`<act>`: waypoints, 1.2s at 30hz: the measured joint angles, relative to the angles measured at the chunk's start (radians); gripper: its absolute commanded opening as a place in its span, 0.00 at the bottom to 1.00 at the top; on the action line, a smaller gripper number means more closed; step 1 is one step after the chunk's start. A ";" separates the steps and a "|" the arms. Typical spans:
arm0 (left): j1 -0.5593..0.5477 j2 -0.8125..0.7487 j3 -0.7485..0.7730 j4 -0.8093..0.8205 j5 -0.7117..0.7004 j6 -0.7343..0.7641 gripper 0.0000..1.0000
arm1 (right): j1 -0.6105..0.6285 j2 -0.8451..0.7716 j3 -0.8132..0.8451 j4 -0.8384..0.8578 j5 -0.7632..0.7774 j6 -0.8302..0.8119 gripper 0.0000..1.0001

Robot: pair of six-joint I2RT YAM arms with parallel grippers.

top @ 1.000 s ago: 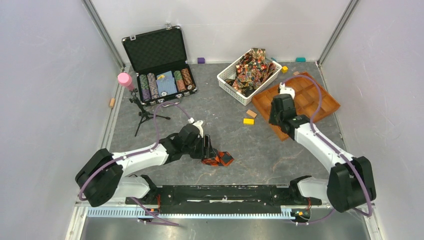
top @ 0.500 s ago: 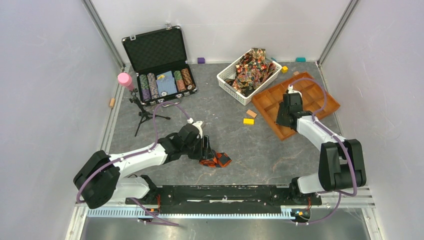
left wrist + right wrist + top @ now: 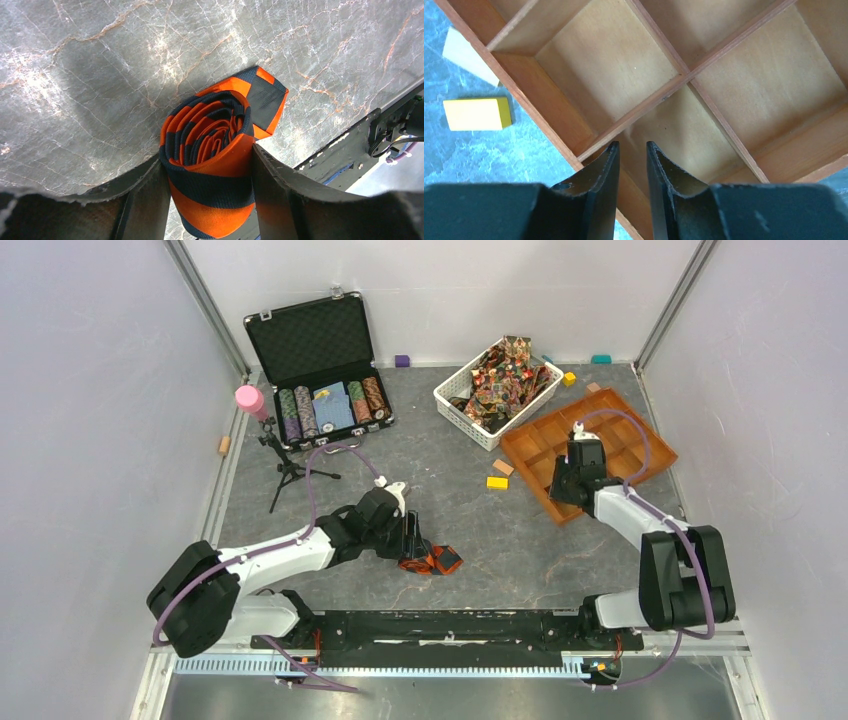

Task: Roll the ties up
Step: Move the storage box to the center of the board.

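Observation:
The orange-and-dark striped tie (image 3: 210,130) is rolled into a tight coil, with its pointed end sticking out at the far side. My left gripper (image 3: 207,155) is shut on the coil, one finger on each side, low over the grey table; it also shows in the top view (image 3: 415,552) with the tie (image 3: 440,560). Several multicolour patterned ties (image 3: 505,375) lie heaped in a white basket (image 3: 462,412) at the back. My right gripper (image 3: 632,145) is empty, its jaws a narrow gap apart, above the near-left edge of a wooden tray (image 3: 549,120).
The wooden compartment tray (image 3: 640,440) lies at the right. A yellow block (image 3: 497,482) and a tan block (image 3: 503,467) lie left of it. An open black case of poker chips (image 3: 320,370) and a small tripod (image 3: 283,465) stand at the back left.
The right arm has folded up, its elbow drawn back to the right, and its gripper has come down lower over the tray. The left gripper still holds the rolled tie in place.

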 measured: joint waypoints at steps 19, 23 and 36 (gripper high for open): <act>0.000 -0.077 0.009 -0.126 -0.052 0.000 0.61 | 0.400 -0.304 -0.285 -0.016 -0.097 0.109 0.31; 0.000 -0.108 0.021 -0.185 -0.069 0.001 0.61 | 0.493 -0.359 -0.319 -0.021 -0.094 0.161 0.32; 0.000 -0.164 0.153 -0.403 -0.158 0.004 0.61 | 0.898 -0.153 -0.221 0.093 0.032 0.301 0.33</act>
